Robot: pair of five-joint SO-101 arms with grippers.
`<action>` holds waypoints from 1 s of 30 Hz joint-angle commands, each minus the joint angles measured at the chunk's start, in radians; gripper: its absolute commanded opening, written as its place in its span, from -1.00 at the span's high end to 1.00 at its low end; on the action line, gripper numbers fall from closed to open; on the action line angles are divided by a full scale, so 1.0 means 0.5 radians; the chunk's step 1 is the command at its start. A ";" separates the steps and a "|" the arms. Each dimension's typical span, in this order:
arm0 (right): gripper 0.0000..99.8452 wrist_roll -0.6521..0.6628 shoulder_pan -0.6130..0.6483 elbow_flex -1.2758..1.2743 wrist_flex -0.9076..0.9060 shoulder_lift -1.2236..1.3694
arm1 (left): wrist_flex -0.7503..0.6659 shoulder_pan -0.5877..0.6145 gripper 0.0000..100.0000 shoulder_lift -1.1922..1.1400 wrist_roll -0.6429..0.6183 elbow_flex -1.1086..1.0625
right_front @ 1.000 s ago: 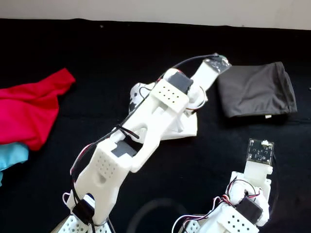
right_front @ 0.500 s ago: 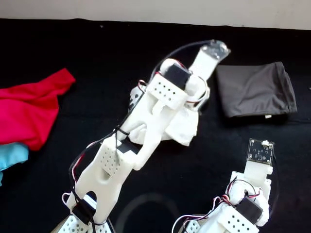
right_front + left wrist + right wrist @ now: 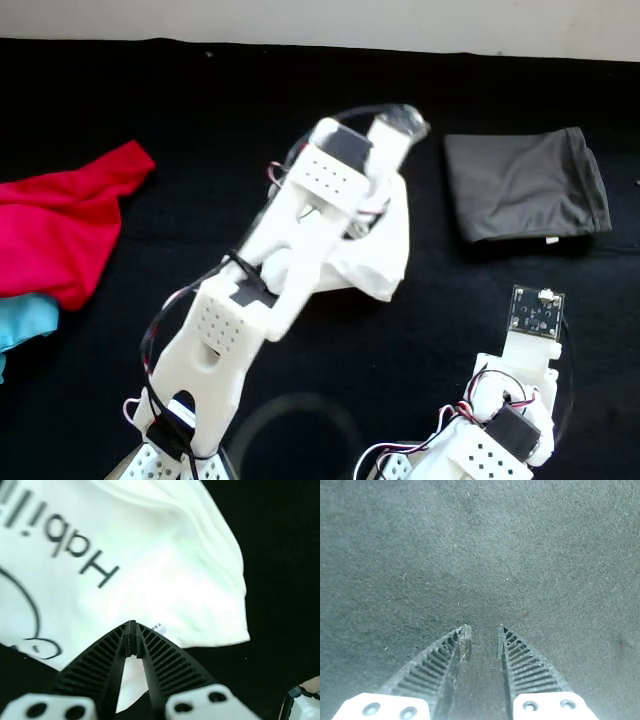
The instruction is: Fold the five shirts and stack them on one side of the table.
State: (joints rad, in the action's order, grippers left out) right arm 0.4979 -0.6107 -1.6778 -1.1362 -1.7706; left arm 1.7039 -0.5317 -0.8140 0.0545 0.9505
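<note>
— White shirt point(image 3: 385, 250) lies on the middle of the surface point(image 3: 200, 100), under the left arm; why?
— Probably bound for the folded grey shirt point(image 3: 525, 185); left claw point(image 3: 134, 627) is shut, empty, above the white cloth; right claw point(image 3: 482, 635) waits slightly parted, holding nothing.

A black felt-covered worktop point(image 3: 200, 100) is stretching out under bright light, meeting a plain pale wall point(image 3: 300, 18) along its far edge.
</note>
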 commanded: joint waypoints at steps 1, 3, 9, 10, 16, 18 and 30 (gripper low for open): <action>0.80 -0.021 -0.020 -0.250 -0.011 -0.020 | -0.031 -0.201 0.98 0.008 -0.015 -0.097; 0.80 -0.021 -0.023 -0.250 -0.011 -0.020 | -0.074 -0.287 0.98 0.005 -0.015 -0.161; 0.80 -0.021 -0.023 -0.250 -0.011 -0.023 | -0.331 -0.299 0.98 0.026 -0.021 -0.183; 0.80 -0.021 -0.023 -0.250 -0.011 -0.023 | -0.341 -0.278 0.98 0.026 -0.021 -0.143; 0.80 -0.021 -0.023 -0.250 -0.011 -0.023 | -0.347 -0.066 0.98 0.017 -0.021 0.198; 0.80 -0.021 -0.023 -0.250 -0.011 -0.023 | -0.362 0.011 0.98 0.005 -0.018 0.296; 0.80 -0.021 -0.020 -0.250 -0.011 -0.023 | -0.792 0.094 0.98 -0.265 -0.028 0.269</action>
State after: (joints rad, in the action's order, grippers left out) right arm 0.4979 -0.6107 -1.6778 -1.1362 -1.7706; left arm 1.3725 -0.4841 -0.9613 0.0483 1.0503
